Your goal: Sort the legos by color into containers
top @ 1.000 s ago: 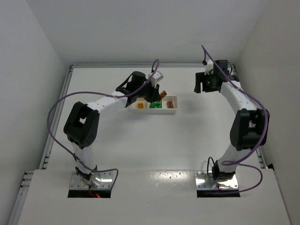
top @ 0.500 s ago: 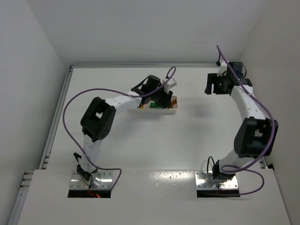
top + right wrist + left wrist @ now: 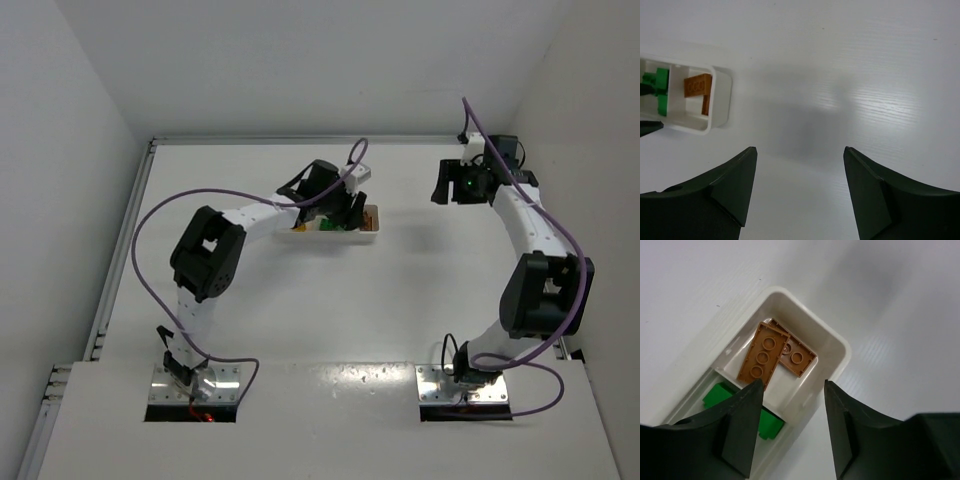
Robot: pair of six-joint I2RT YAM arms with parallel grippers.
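Note:
The white tray point(image 3: 345, 238) lies mid-table. Its right end compartment point(image 3: 840, 347) holds two reddish-brown bricks point(image 3: 760, 357), one overlapping the other point(image 3: 796, 357). The middle compartment holds green bricks point(image 3: 769, 424). My left gripper point(image 3: 792, 385) is open and empty, just above the tray's right end point(image 3: 352, 205). My right gripper point(image 3: 800, 150) is open and empty over bare table, well to the right of the tray point(image 3: 440, 186). From there I see the tray's end point(image 3: 720, 100) with a brown brick point(image 3: 697, 85) and green bricks point(image 3: 655, 82). My left arm hides most of the left compartment, but part of a yellow-orange brick shows there.
White walls close in the table at the back and on both sides. Purple cables loop over both arms point(image 3: 150, 225). The arm base plates point(image 3: 195, 385) sit at the near edge.
My left arm has swung right, carrying its gripper from the tray's middle to its right end. My right gripper has moved right, further from the tray.

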